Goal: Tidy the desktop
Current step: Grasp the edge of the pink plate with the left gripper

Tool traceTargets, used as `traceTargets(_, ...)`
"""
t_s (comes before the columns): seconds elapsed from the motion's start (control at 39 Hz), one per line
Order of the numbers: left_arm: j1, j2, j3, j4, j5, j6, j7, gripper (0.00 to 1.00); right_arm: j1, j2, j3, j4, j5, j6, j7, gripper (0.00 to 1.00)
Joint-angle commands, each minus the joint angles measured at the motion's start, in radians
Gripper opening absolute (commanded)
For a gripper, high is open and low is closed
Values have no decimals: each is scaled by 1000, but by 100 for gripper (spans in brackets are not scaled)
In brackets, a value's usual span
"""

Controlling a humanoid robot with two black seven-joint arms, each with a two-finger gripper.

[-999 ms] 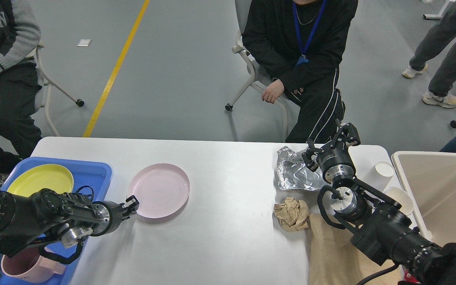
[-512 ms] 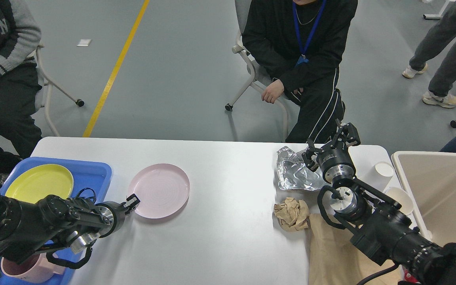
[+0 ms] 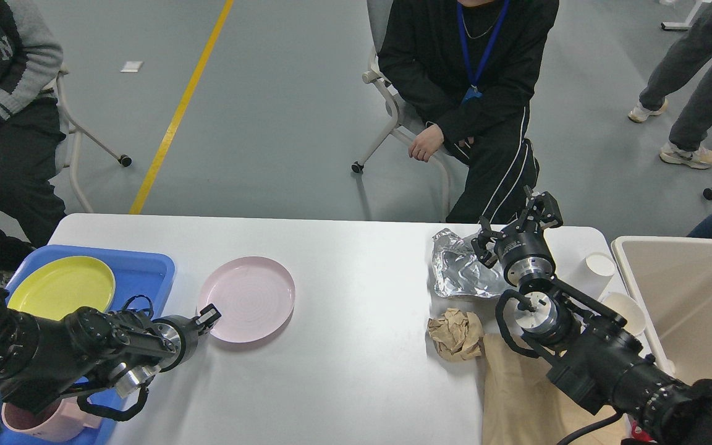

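The white desktop [image 3: 356, 278] holds a pink plate [image 3: 248, 296] left of centre. My left gripper [image 3: 209, 317] is at the plate's near-left rim, its fingertips touching the edge; I cannot tell whether they are clamped on it. On the right lie crumpled silver foil [image 3: 461, 272], a crumpled brown paper ball [image 3: 455, 334] and a flat brown paper sheet [image 3: 517, 395]. My right gripper [image 3: 513, 224] is open and empty, raised just right of the foil at the far edge.
A blue tray [image 3: 146, 269] at the left holds a yellow plate [image 3: 62, 284] and a pink mug [image 3: 31, 420]. Two paper cups [image 3: 599, 264] [image 3: 631, 309] stand by a beige bin [image 3: 690, 296] at the right. People sit beyond the table.
My left arm has barely moved but its gripper has closed further, and the pink plate has hardly shifted. The right arm has not moved.
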Motion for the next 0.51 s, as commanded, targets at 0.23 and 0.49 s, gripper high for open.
traceTargets(0.23, 9, -1, 0, 0, 0, 2, 0, 0, 0, 0, 0, 0, -1, 0, 0, 100)
traceTargets(0.49, -9, 9, 0, -15, 3, -4, 0, 0, 0, 0, 0, 0, -1, 0, 0, 100)
